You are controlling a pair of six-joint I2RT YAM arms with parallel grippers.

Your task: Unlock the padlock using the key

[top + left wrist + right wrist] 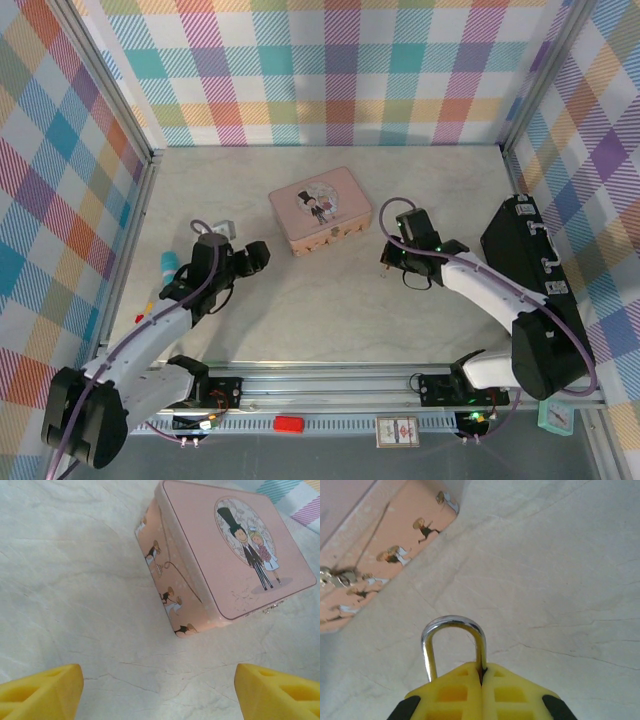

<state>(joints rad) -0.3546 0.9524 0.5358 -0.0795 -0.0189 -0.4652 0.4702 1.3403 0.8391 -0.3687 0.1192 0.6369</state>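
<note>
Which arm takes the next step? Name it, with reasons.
Right. The left gripper is open and empty near the tin; the right gripper is shut on the padlock, so it probably should set it down and let go.

One bench (320, 320) is carrying two arms, and each arm is bearing one tool, the left tool (159, 682) and the right tool (481, 674), making two. One pink tin (320, 208) is lying between them. One padlock (454, 621) is showing, with one silver shackle. One black case (525, 255) is standing by the right wall. One small teal item (168, 263) is sitting at the left. One red piece (288, 424) and one small card (397, 431) are lying on the front rail.
</note>
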